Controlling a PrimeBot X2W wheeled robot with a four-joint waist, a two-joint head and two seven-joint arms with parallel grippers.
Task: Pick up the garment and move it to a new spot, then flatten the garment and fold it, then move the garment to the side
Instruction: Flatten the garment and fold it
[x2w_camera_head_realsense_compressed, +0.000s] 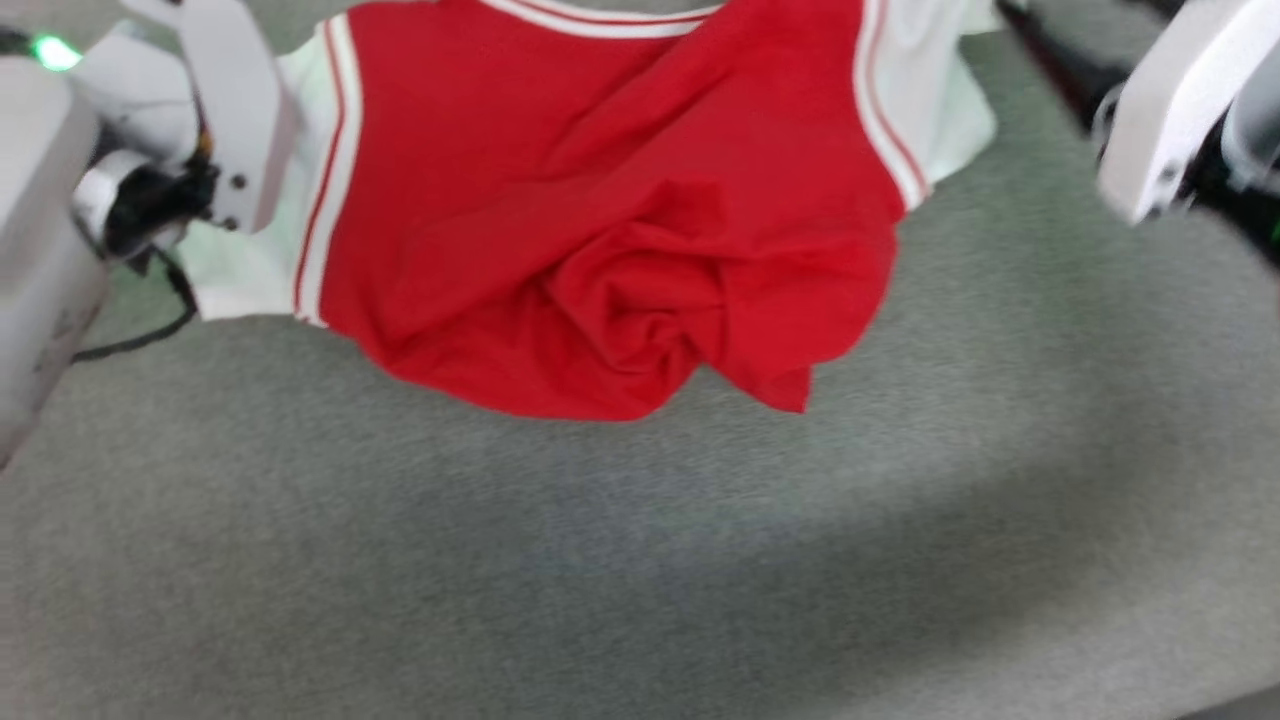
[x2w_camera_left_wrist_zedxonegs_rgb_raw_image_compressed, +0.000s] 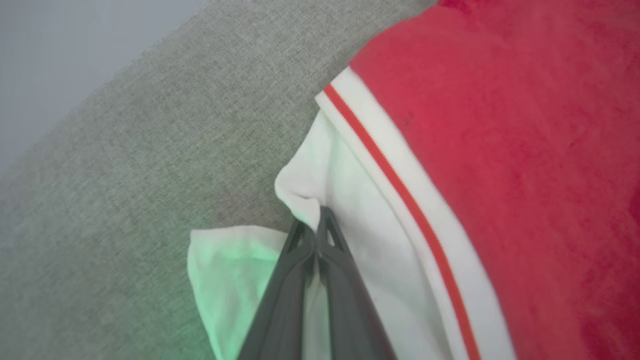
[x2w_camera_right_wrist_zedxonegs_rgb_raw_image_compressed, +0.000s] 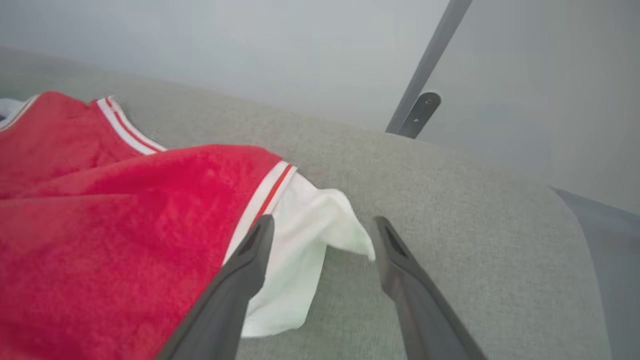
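Left hand (x2w_camera_left_wrist_zedxonegs_rgb_raw_image_compressed: 316, 220): pinching the garment's (x2w_camera_head_realsense_compressed: 600, 200) white sleeve end, I judge for lifting. Garment: rumpled on grey desk (x2w_camera_head_realsense_compressed: 640, 580) between my hands. Right hand (x2w_camera_right_wrist_zedxonegs_rgb_raw_image_compressed: 322, 230): spread astride the other sleeve, poised for a matching pinch.

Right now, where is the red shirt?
The garment lies bunched on the grey surface, top middle of the head view, one white sleeve pinched by the left gripper, the other at the open right gripper.

Grey fabric-covered surface (x2w_camera_head_realsense_compressed: 640, 560) is stretching out before me. It is carrying one item: red garment (x2w_camera_head_realsense_compressed: 600, 200), lying crumpled.
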